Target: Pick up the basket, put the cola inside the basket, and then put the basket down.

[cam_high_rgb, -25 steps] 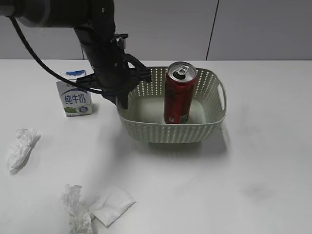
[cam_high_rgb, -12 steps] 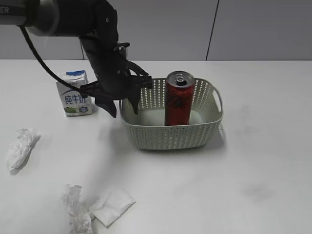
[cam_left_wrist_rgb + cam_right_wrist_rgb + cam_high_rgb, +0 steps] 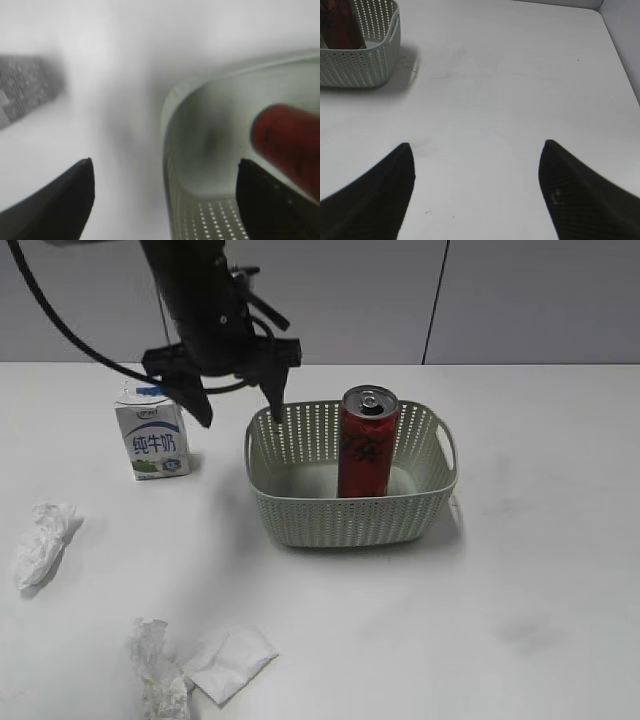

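The pale green basket stands flat on the white table, mid-view. The red cola can stands upright inside it. My left gripper is open and empty, hanging just above the basket's left rim, one finger outside it and one over the inside. In the blurred left wrist view the basket's rim runs between the open left gripper's fingers, with the cola at right. My right gripper is open and empty over bare table; the basket and cola are far off at top left.
A blue-and-white milk carton stands just left of the basket, below the left arm. Crumpled tissues lie at the left edge and front left, with a flat tissue beside them.
The basket went from held and tilted at its left rim to flat on the table. My left gripper opened, let the rim go and rose above it.
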`<state>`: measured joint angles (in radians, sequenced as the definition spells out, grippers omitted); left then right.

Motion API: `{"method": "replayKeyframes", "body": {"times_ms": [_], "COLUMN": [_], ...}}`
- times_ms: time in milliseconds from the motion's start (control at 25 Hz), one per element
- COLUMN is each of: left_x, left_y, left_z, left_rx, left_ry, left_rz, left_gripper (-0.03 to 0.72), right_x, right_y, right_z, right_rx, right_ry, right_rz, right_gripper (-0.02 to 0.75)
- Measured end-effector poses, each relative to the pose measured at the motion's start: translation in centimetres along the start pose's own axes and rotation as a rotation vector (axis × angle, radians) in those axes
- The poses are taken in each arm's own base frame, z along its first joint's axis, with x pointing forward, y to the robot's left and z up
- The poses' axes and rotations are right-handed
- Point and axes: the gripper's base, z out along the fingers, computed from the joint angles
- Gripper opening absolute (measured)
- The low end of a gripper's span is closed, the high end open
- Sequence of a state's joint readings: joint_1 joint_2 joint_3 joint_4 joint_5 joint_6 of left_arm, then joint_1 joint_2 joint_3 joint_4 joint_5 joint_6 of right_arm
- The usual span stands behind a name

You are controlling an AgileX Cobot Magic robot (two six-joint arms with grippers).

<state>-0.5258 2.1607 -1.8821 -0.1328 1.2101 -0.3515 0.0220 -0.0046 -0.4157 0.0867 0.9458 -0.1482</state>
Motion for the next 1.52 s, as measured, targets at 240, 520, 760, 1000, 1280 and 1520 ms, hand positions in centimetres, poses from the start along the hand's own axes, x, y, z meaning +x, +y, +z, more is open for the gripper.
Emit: {"method": "replayKeyframes", "body": {"times_ms": [240, 520, 760, 1000, 1280, 1520], "left_x": [-1.0, -1.8, -1.2, 1.5, 6.1, 10.8], "left_y": [0.3, 6.0, 13.5, 20.5, 21.8, 19.9], "left_z": [-5.8, -11.2, -15.0, -16.2, -16.9, -18.8], "left_rx": [0.041, 0.023, -0.005, -0.023, -0.044, -0.058], "left_ry": [-0.155, -0.273, -0.343, -0.324, -0.286, -0.316], "left_rz": [0.066, 0.037, -0.08, -0.232, -0.248, -0.129], "left_gripper": [0.671, 0.657, 0.65, 0.641, 0.632, 0.621], "right_x": [0.0, 0.0, 0.0, 0.0, 0.0, 0.0], "right_y": [0.0, 0.0, 0.0, 0.0, 0.0, 0.0], "right_z": [0.0, 0.0, 0.0, 0.0, 0.0, 0.0], "right_rx": [0.0, 0.0, 0.0, 0.0, 0.0, 0.0], "right_ry": [0.0, 0.0, 0.0, 0.0, 0.0, 0.0], "right_rz": [-0.001, -0.001, -0.001, -0.001, -0.003, -0.003], "right_gripper": [0.587, 0.587, 0.585, 0.585, 0.586, 0.586]}}
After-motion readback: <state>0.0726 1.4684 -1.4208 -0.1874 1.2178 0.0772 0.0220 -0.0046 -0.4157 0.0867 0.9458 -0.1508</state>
